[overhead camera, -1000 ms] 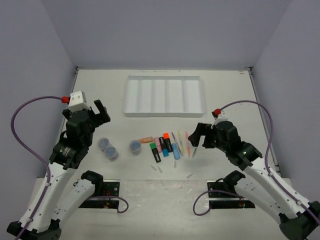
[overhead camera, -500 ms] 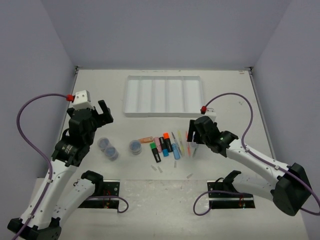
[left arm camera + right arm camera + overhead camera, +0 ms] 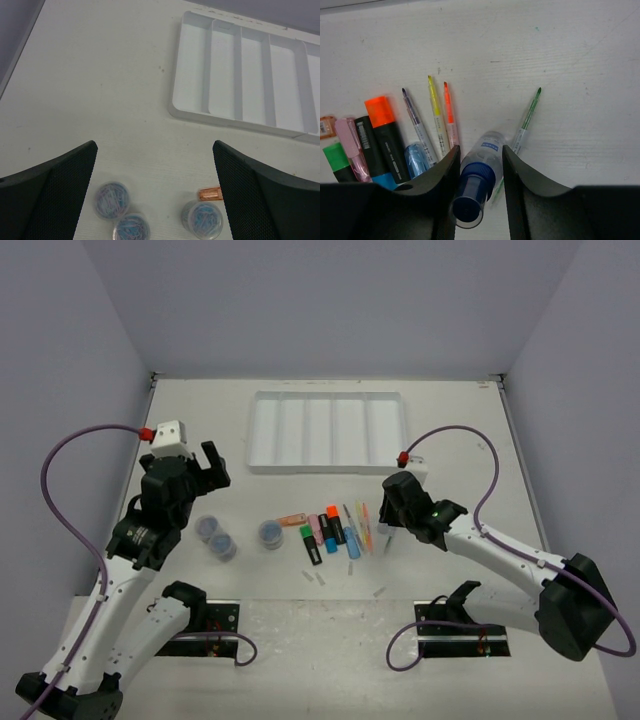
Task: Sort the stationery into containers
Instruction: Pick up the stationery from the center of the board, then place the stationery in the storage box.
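Blue-capped bottle (image 3: pixel 485 150) pinched inside right end effector (image 3: pixel 480 156), left end effector (image 3: pixel 154 150) wide

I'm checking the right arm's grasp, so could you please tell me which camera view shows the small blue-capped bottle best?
The right wrist view: the blue-capped bottle lies large between the fingers of the right gripper, cap nearest the camera. The top external view hides it under that gripper; the left wrist view misses it.
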Available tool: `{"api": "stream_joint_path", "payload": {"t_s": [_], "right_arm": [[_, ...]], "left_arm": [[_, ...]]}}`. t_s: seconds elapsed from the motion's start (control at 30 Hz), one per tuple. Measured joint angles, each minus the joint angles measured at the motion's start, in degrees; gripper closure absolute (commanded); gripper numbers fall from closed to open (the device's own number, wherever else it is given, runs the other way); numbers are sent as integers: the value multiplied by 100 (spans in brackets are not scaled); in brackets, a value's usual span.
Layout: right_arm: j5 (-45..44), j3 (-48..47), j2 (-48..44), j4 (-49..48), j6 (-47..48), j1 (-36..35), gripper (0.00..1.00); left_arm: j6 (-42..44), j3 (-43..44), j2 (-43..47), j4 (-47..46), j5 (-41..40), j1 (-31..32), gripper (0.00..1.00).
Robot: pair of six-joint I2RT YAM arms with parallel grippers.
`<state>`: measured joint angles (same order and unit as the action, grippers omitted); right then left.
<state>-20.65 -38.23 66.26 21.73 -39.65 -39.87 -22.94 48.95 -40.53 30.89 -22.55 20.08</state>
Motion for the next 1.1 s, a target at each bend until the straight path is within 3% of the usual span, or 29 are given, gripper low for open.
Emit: {"api": "stream_joint_path", "payload": {"t_s": [0.2,0.47,0.63,0.8,1.0,1.1], "right_arm": [[-127,-206,53,162,75,-14,100],[-280,-1184,191,409,472,27,100],[87,-2223,564,652,901,708,100],[501,-3930,1811,958,1350,1683,100],[1097,-6142,3967,1738,1800,2128,100],[1220,-6671,4776,1998,1923,2221,100]], "left_arm": [[0,0,-40,-6,58,0,0],[1,0,-52,-12,115,0,0],[0,-2,-48,-17,128,0,0],[2,-2,-50,-23,149,0,0],[2,-13,-18,-36,166,0,0],[2,-13,25,-38,175,0,0]]}}
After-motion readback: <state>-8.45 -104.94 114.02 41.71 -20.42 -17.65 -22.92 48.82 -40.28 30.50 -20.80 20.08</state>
